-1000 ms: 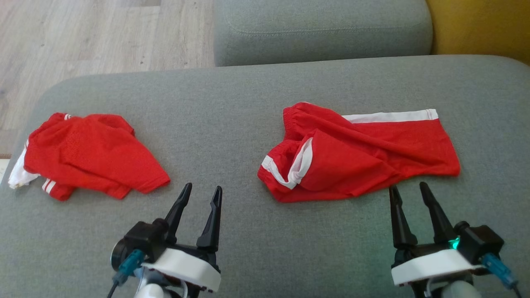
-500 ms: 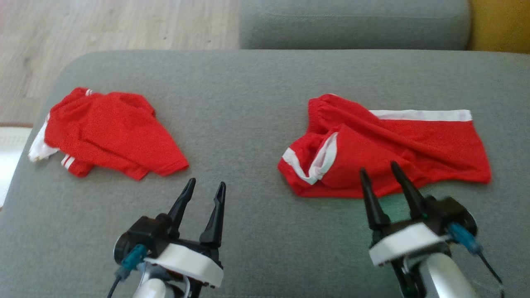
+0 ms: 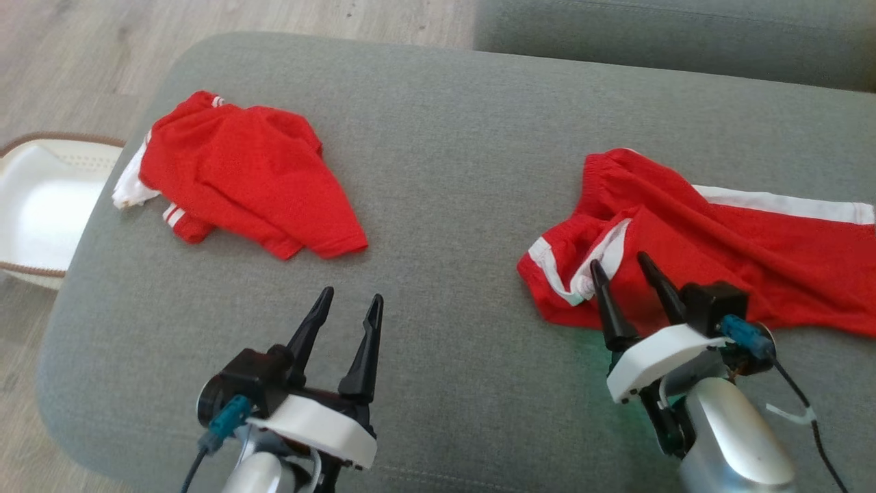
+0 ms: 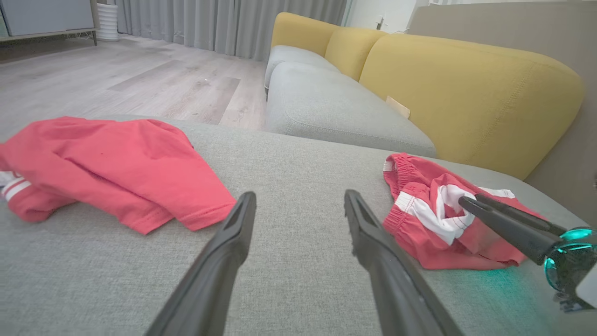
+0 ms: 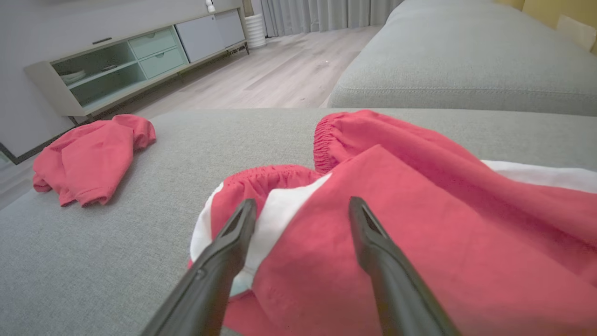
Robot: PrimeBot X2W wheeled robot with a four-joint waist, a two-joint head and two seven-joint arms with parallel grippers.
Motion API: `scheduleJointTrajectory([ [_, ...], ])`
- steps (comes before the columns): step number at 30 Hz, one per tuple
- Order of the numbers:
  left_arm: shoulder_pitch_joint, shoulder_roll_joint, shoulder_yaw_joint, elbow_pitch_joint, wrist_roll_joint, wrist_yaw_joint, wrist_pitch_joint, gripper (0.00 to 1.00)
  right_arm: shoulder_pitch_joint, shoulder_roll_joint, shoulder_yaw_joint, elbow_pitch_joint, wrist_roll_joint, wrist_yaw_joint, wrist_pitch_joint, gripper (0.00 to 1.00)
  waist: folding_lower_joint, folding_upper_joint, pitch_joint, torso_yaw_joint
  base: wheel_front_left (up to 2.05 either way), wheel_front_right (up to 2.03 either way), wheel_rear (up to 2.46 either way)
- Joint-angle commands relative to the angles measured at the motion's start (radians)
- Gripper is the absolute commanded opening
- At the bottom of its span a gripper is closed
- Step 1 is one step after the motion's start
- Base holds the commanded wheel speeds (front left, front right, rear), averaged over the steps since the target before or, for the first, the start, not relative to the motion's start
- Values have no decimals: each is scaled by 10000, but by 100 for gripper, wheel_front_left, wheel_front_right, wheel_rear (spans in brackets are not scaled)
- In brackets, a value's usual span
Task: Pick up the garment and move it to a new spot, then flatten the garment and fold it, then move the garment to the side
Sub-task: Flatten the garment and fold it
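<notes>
On the grey cushion [image 3: 445, 123], toward its right side, red shorts [image 3: 753, 239] lie crumpled and unlifted, right pincer [image 3: 619, 260] spread wide and empty over their white-trimmed end, left pincer [image 3: 352, 294] likewise wide, empty, over bare cushion; pick-up, flattening, folding, moving aside all pending.

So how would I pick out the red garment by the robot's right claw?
Find the wide grey cushion before the robot and look to its right half. There lie the red shorts, under the open right gripper. Unlike the bunched red garment on the left, they show a gathered elastic waistband and a long white side stripe.
</notes>
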Motion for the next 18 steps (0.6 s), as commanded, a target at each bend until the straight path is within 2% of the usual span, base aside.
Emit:
scheduleJointTrajectory([
  [1,-453,-32,274,-315,-64,13,-124,100,-386,-15,193,-121,85,-9,-171,100,0,0,19,58,0,0,0],
  [2,-445,-32,276,-320,-68,22,-124,100,-425,-15,203,-14,142,-9,-205,100,0,0,19,63,0,0,0],
  [3,-434,-32,285,-326,-73,32,-124,100,-463,-15,222,81,189,-9,-241,73,0,0,18,56,0,0,0],
  [4,-424,-32,298,-328,-77,44,-124,100,-498,-15,242,164,220,-9,-281,13,0,0,18,35,0,0,0],
  [5,-417,-32,308,-324,-83,54,-124,100,-532,-15,256,234,197,-9,-324,0,0,0,11,1,0,0,0],
  [13,-331,-32,395,-291,-96,87,-124,100,-296,-14,383,-25,48,-9,-408,0,0,0,-269,-561,0,0,0],
  [16,-278,-32,406,-306,-112,97,-124,100,125,-14,386,-634,-613,-9,-89,0,0,0,-442,-898,0,0,0],
  [18,-223,-32,414,-337,-155,149,-124,100,691,-14,254,-1494,-1549,-9,522,0,0,0,-619,-1203,0,0,0],
])
